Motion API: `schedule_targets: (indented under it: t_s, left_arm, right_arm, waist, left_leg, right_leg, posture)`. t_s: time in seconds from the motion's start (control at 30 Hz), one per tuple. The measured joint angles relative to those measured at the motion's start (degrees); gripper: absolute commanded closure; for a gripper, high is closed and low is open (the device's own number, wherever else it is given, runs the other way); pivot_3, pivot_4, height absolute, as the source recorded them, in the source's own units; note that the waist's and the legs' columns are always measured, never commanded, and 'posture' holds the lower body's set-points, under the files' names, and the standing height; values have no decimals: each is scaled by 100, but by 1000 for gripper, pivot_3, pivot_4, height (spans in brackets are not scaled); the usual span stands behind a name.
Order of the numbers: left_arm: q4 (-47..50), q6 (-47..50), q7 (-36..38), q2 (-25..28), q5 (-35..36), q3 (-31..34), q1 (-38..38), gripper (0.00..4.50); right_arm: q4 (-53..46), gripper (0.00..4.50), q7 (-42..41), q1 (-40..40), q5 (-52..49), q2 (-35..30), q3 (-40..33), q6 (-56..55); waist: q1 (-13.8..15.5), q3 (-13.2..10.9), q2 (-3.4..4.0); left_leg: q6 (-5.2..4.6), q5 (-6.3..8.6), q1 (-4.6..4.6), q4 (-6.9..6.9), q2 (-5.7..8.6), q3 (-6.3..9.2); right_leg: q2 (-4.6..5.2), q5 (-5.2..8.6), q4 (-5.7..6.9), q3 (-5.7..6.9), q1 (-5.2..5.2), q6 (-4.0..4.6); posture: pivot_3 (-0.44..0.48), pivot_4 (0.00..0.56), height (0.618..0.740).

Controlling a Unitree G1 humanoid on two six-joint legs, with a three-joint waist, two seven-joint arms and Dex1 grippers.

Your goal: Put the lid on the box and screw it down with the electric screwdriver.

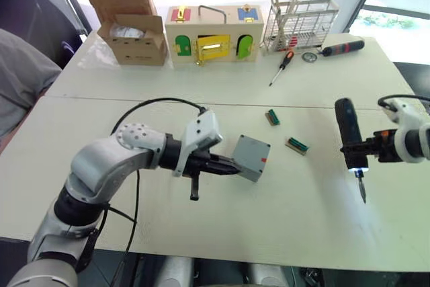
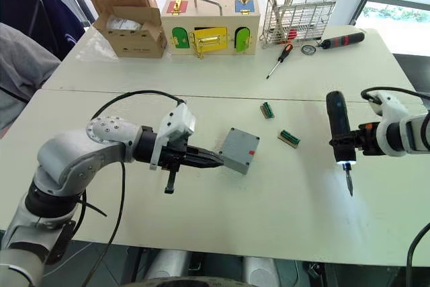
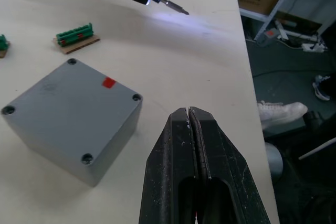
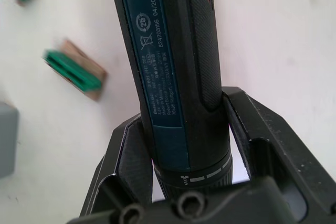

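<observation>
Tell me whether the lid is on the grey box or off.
On. In the left wrist view the lid sits flush on the box, corner holes lined up; whether screws are in them cannot be told.

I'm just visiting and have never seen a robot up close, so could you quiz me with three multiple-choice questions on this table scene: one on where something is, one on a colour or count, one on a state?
1. Where is the grey box?
A. inside the cardboard box
B. on the table by the left end effector
C. in the wire rack

2. How many small green parts lie near the grey box?
A. two
B. five
C. none

3. What is the right end effector doing?
A. hanging open
B. pressing the table
C. gripping the electric screwdriver

Answers: 1 B, the box sits on the table at the closed fingertips. 2 A, two green parts show. 3 C, its fingers clamp the lit tool.
</observation>
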State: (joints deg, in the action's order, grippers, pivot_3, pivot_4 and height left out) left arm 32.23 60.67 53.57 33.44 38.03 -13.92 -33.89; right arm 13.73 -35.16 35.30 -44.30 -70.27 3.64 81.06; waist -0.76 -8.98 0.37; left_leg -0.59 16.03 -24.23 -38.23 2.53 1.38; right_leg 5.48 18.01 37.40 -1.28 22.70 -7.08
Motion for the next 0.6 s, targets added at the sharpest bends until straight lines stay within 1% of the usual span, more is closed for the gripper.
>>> schedule_targets:
  t_s: [0.1, 0.17, 0.33, 0.4, 0.47, 0.53, 0.57, 0.6]
  left_arm:
    - [47, -13, -234, -41, -32, -106, 173, 4500]
    - [63, -20, -374, -30, -69, -132, 357, 4500]
    - [165, -47, -542, -22, -108, -164, 476, 4500]
    - [172, -96, -598, -34, -112, -196, 482, 4500]
    - [132, -251, -748, -130, -246, -241, 483, 4500]
    - [-91, -520, -1007, -355, -438, -228, 451, 4500]
    - [-232, -651, -1135, -494, -524, -179, 421, 4500]
    - [-358, -785, -1249, -622, -589, -102, 394, 4500]
  right_arm:
    - [459, 2652, -170, 249, 367, 208, 164, -40]
    - [732, 2652, -303, 324, 603, 353, 321, -95]
    - [1090, 2652, -756, 587, 1099, 415, 647, -232]
    - [1167, 1648, -926, 636, 1251, 429, 717, -296]
    - [1246, 953, -997, 683, 1449, 450, 798, -454]
    - [1280, 166, -1035, 715, 1650, 452, 828, -602]
    - [1281, 75, -1035, 741, 1718, 464, 827, -651]
    - [1281, 75, -1035, 788, 1766, 488, 816, -667]
  waist:
    - [-5, 0, 0]
    - [3, -1, -1]
    - [36, -1, -2]
    - [34, -1, -2]
    - [35, -1, -2]
    - [37, -1, -2]
    - [33, -1, -2]
    - [28, -1, -2]
  left_leg:
    - [2, -1, 0, 6, -2, 2]
    - [28, -15, -7, 10, -2, 2]
    - [35, -20, -11, -2, 3, 7]
    - [35, -20, -10, -3, 4, 7]
    - [35, -20, -10, -2, 5, 7]
    - [36, -20, -10, -2, 5, 7]
    - [36, -20, -10, -2, 5, 7]
    - [37, -21, -10, -2, 5, 7]
  right_leg:
    - [-5, 0, -6, 0, 2, -1]
    - [-5, 0, -7, 0, 10, -1]
    - [-1, 0, -6, 4, 3, -1]
    - [0, 0, -7, 5, 1, -1]
    - [0, 0, -7, 5, 2, -1]
    - [0, 0, -6, 6, 2, -1]
    - [-1, 0, -6, 5, 3, -1]
    - [-1, 0, -6, 6, 4, -2]
  posture:
    - [0, 150, 740]
    - [0, 150, 740]
    - [0, 150, 740]
    - [0, 150, 740]
    - [0, 150, 740]
    - [0, 150, 740]
    - [0, 150, 740]
    - [0, 150, 740]
